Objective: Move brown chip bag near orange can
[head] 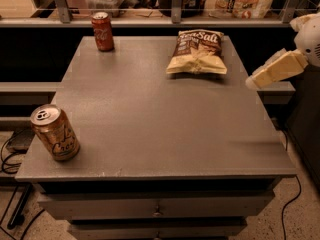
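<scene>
Brown chip bag [196, 53] lies flat on the table [165, 119], far side, right of centre. Orange can [55, 133] stands upright at the near left corner, well apart from the bag. Red can [102, 31] stands at the far left. Gripper [260, 77] hangs off the table's right edge, near the bag but apart from it. Jaws open or closed: cannot tell.

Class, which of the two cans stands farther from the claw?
The orange can, front left corner; the red can stands at the back, closer to the claw by the right edge.
</scene>
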Controlling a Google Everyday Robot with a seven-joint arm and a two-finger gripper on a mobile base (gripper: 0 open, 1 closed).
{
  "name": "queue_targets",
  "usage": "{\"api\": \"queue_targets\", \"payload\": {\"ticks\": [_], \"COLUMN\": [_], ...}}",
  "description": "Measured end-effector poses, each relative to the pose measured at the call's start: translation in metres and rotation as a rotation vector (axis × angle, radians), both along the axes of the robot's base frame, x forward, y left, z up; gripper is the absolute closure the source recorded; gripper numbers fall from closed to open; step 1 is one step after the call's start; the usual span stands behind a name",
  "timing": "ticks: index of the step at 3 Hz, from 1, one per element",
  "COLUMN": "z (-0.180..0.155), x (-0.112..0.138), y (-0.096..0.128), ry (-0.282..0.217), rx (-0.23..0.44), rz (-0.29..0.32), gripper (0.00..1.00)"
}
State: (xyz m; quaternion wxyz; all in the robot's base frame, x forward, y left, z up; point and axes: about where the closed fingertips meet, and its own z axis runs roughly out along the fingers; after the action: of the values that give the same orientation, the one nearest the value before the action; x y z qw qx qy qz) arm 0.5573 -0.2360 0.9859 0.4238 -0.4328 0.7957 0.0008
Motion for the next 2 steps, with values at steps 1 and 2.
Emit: {"api": "queue_targets", "payload": {"ticks": [1,2], "z": [-0.01,-0.03], "x": [0.006,0.029], "y": [0.004,0.021], "ry": [0.036,0.085], "rx": [0.044,0.112], "rz": [-0.009,-0.008], "gripper": [0.0,0.0]}}
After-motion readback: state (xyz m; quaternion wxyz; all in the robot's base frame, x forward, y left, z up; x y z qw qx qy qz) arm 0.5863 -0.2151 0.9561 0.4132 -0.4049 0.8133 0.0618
